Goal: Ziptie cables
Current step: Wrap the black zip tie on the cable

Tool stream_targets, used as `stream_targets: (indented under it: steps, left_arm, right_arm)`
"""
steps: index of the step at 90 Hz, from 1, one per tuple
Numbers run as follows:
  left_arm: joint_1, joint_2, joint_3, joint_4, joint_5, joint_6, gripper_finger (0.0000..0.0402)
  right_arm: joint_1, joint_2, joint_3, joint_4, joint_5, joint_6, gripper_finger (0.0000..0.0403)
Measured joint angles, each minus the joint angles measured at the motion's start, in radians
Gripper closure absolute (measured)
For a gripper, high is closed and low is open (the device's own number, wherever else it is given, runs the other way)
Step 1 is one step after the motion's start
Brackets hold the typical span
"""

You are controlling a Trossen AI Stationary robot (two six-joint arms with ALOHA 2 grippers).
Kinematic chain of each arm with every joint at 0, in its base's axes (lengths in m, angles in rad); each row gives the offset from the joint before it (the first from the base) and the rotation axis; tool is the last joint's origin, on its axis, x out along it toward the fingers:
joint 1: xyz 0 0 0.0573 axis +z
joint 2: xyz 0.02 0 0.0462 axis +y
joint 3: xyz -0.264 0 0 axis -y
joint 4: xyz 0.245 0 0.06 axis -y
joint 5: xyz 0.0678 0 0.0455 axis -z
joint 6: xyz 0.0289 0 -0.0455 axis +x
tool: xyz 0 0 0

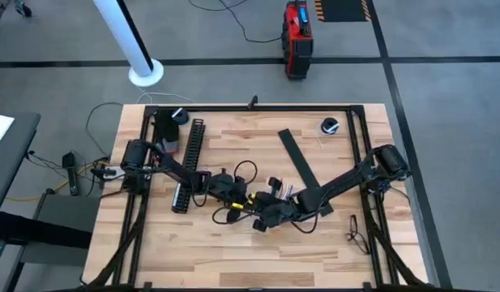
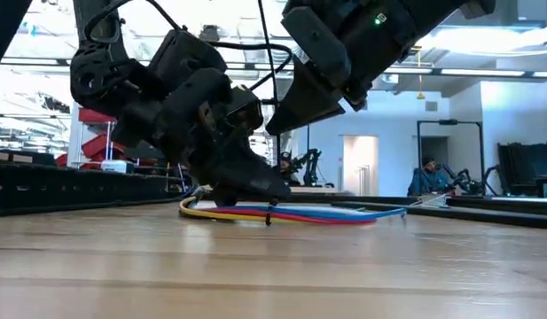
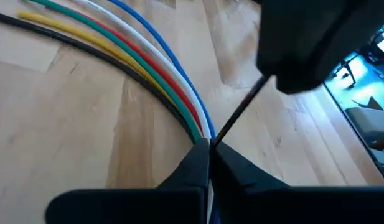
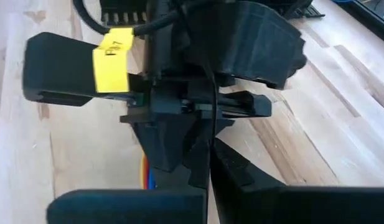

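Meeting mid-table toward the near edge, the left gripper point(image 1: 233, 193) and right gripper point(image 1: 262, 212) crowd the cables point(image 1: 233, 207). Low view: cables point(image 2: 326, 214) flat, a tie point(image 2: 269, 215) around them. Left wrist: jaws pinch the tie. Right wrist: jaws pinch the tie's tail point(image 4: 210, 112); tightening seemingly remains.

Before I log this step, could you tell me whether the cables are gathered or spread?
The cables are gathered at the shut left gripper, fanning out flat beyond it.

Slotted black channel point(image 1: 188, 161) lay left on wooden table point(image 1: 233, 259); flat black strip point(image 1: 299, 159) right of channel; red case point(image 1: 297, 38) on floor beyond table; seated person point(image 2: 425, 180) behind.
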Motion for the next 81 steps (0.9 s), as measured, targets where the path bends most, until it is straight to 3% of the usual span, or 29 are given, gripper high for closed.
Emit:
stream_targets:
  steps: [81]
  left_arm:
    - [-0.055,0.000,-0.001,-0.055,-0.092,0.007,0.0401]
  right_arm:
    - [-0.012,-0.062,0.003,-0.044,0.067,-0.035,0.0403]
